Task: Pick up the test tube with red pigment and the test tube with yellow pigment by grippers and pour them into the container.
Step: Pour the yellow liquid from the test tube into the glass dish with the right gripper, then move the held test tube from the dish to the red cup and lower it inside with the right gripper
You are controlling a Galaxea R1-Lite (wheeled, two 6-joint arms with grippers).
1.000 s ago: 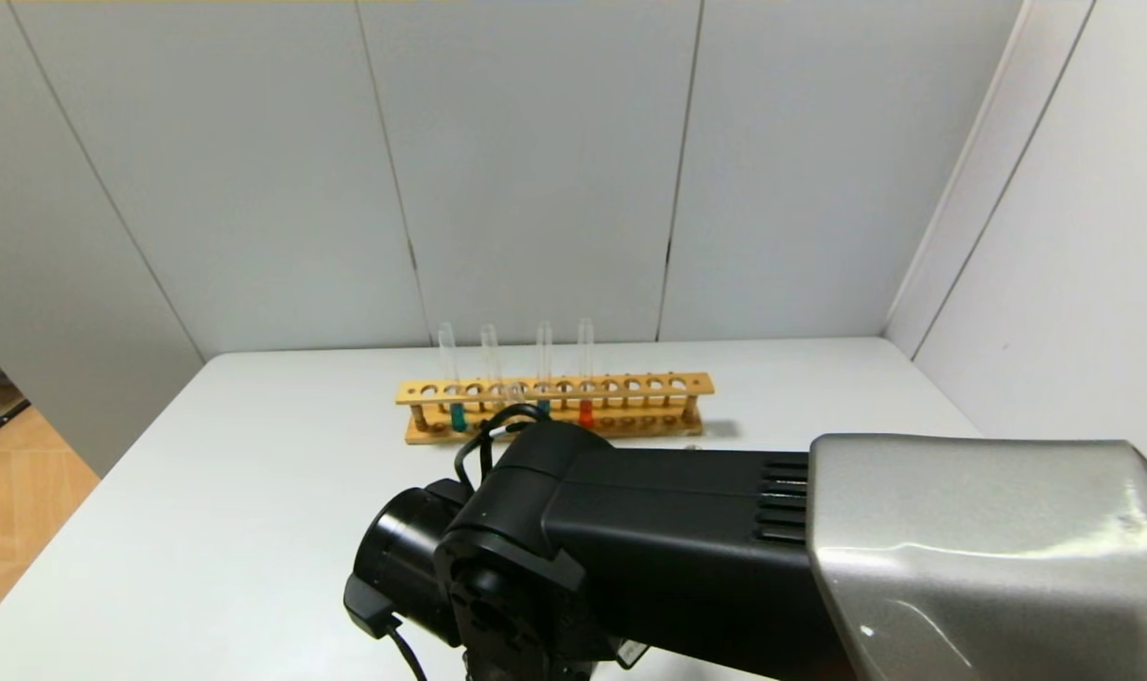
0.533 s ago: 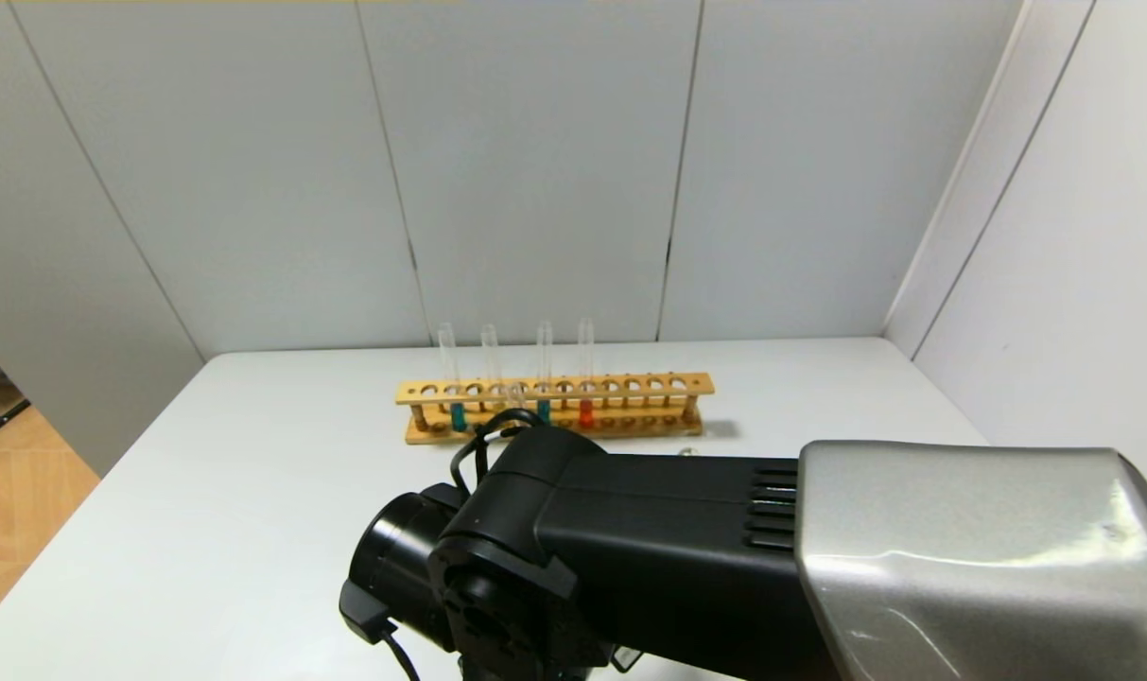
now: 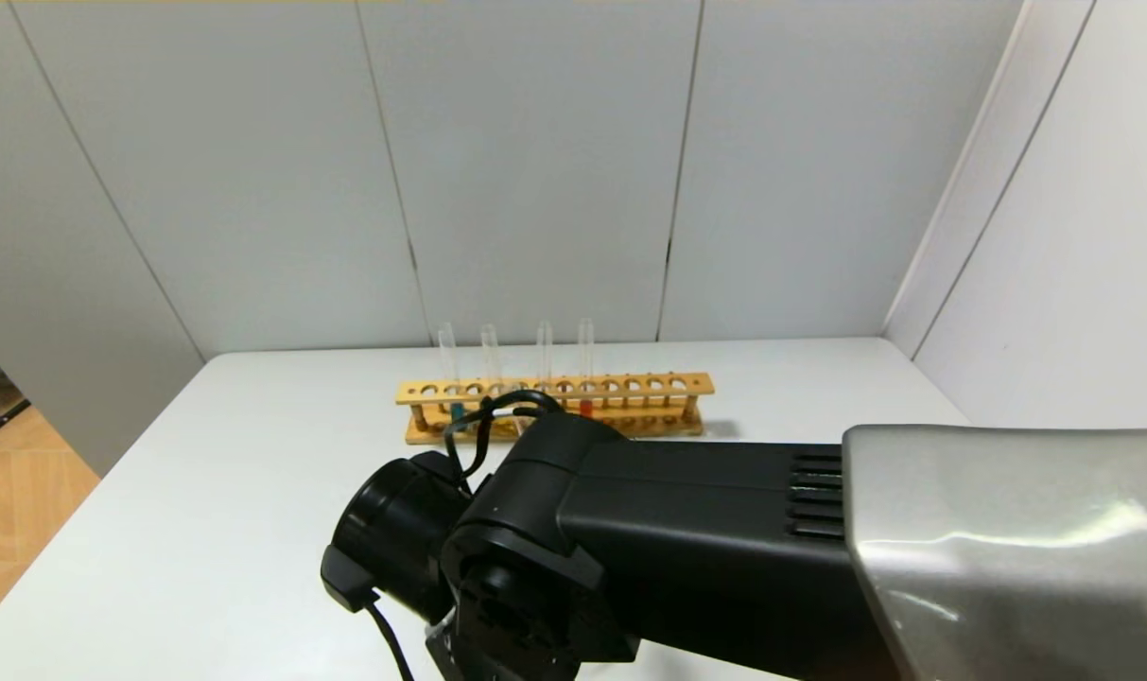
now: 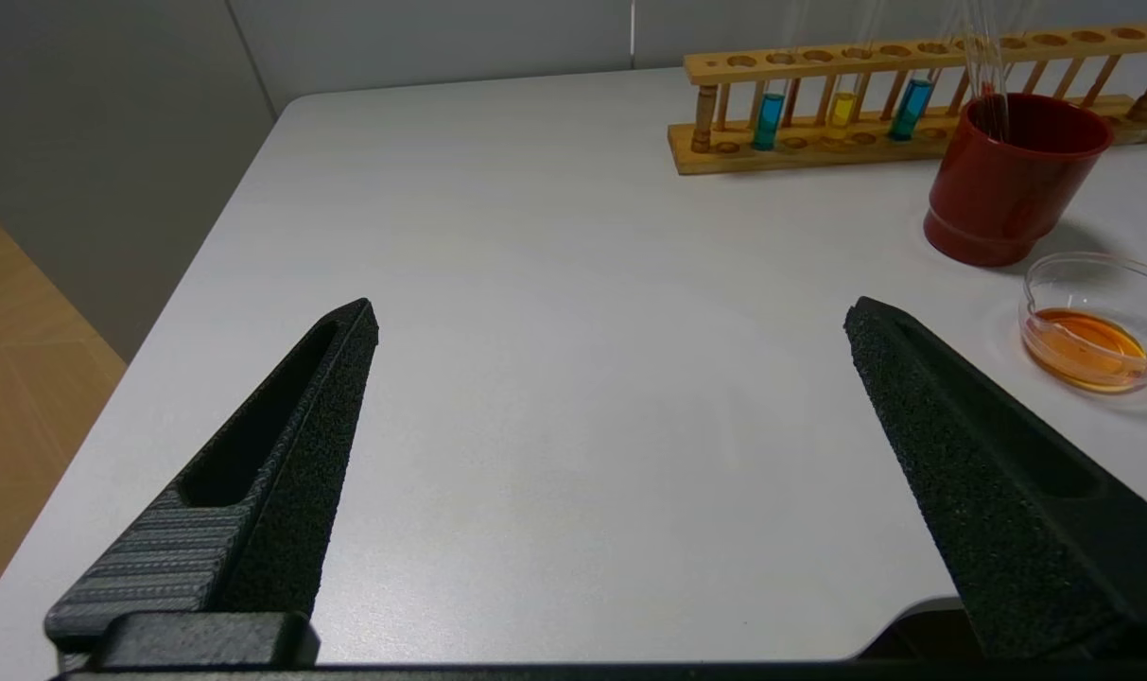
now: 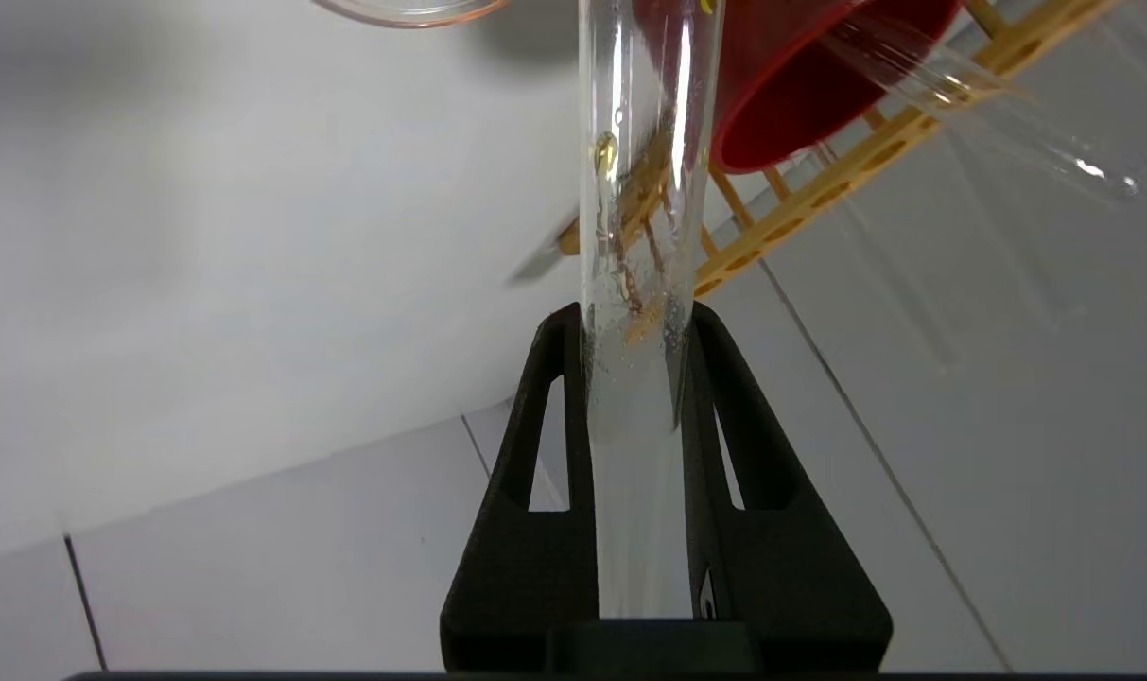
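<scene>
Test tube [image 5: 644,236], nearly drained, pinched in right tool [image 5: 637,322]; left tool [image 4: 611,317] spread wide.

The head camera is looking forward and down over the counter [image 3: 251,492], the right arm filling its near foreground. The left wrist camera is sitting low, facing across the counter toward the wooden rack [image 4: 904,104], shared with the head view. The right wrist camera is apparently rolled, very close to a glass tube [image 5: 644,236].

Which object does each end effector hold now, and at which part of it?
The right end effector holds a nearly empty test tube across its glass body, near one end. The left end effector is open and holds nothing.
</scene>
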